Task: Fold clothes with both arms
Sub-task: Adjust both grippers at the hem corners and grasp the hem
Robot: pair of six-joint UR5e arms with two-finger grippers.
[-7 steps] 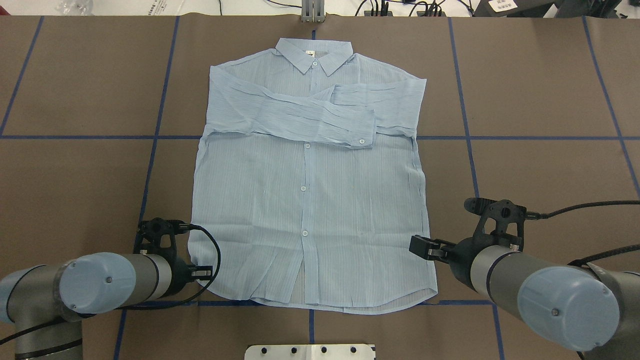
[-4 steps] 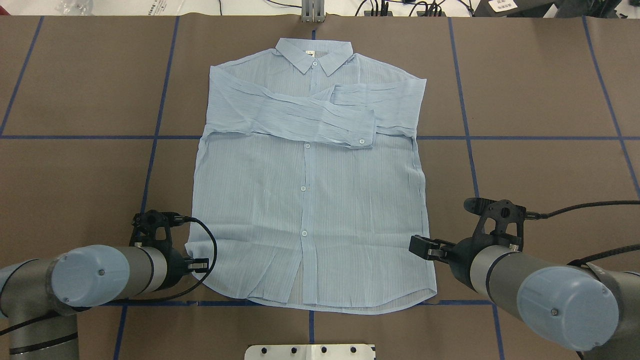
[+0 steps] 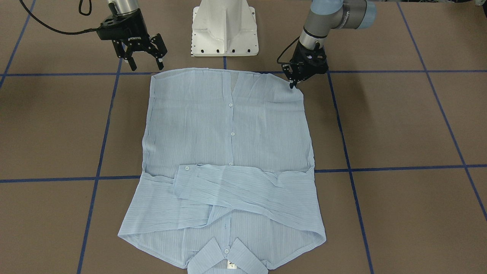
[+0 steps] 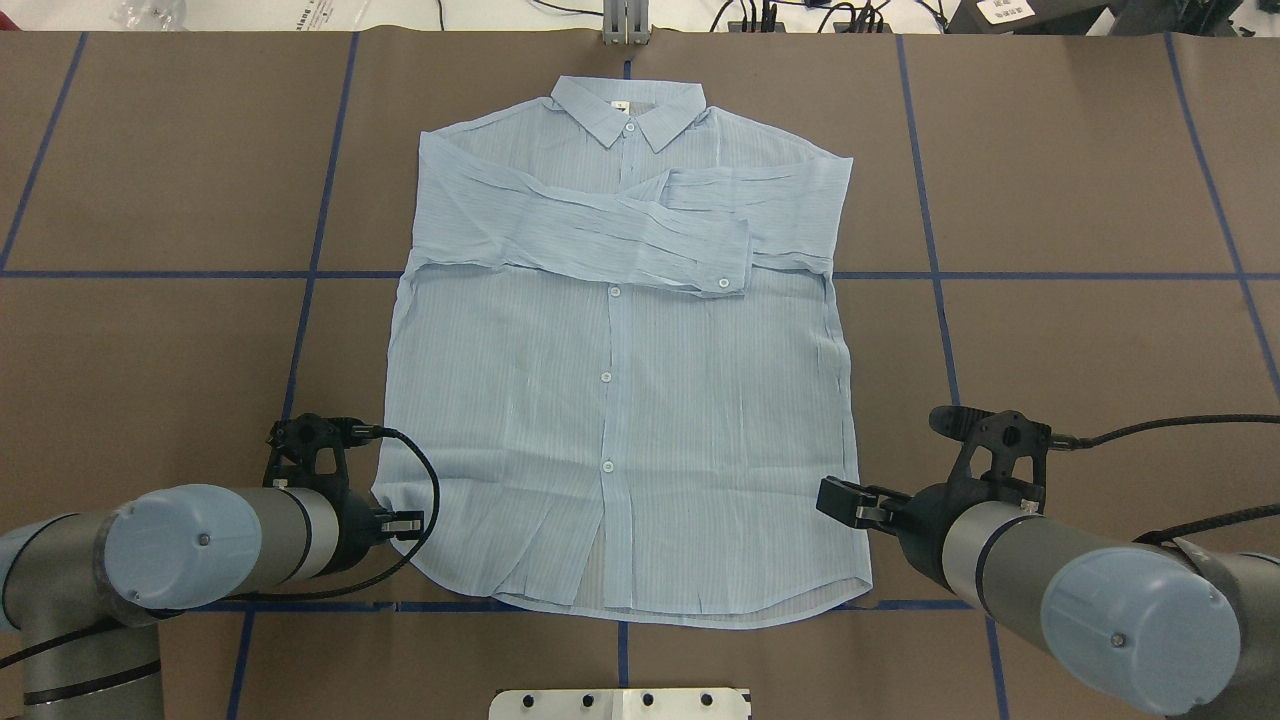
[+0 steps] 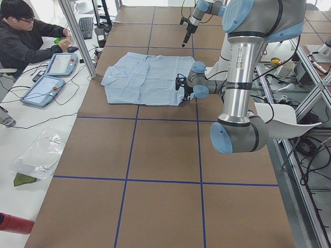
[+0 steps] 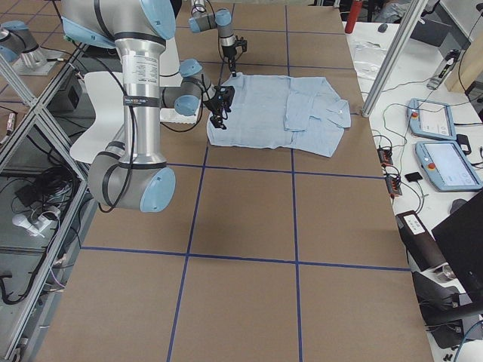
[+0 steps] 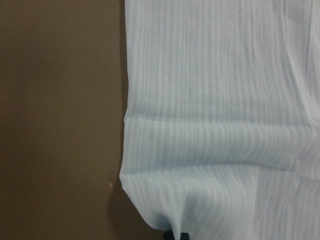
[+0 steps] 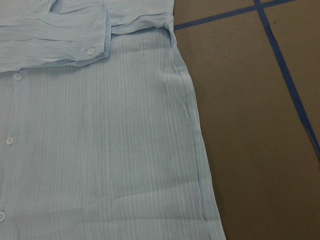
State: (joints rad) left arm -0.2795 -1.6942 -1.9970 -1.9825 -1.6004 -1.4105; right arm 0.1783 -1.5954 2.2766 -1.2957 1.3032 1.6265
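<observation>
Left end effector (image 3: 292, 83): fingers drawn together on the hem corner of the shirt on the robot's left. The wrist view shows the cloth puckered up into the fingertips.
Left arm (image 4: 180, 545): comes in low from the near left of the table, with its wrist level with the hem.
Shirt (image 4: 620, 400): light blue and finely striped, spread front-up in the middle of the table and buttoned. The collar lies on the side far from the robot and the hem towards it. Both sleeves are folded across the chest, with one buttoned cuff lying on top.
Table (image 4: 150, 350): brown cover crossed by blue tape lines.
Right end effector (image 3: 145, 57): fingers spread wide, just beside the hem corner on the robot's right and clear of the cloth.
Right arm (image 4: 1100, 590): comes in from the near right, with a black cable trailing off to the side.
Pedestal (image 3: 224, 26): white, between the two arms, just behind the hem.
</observation>
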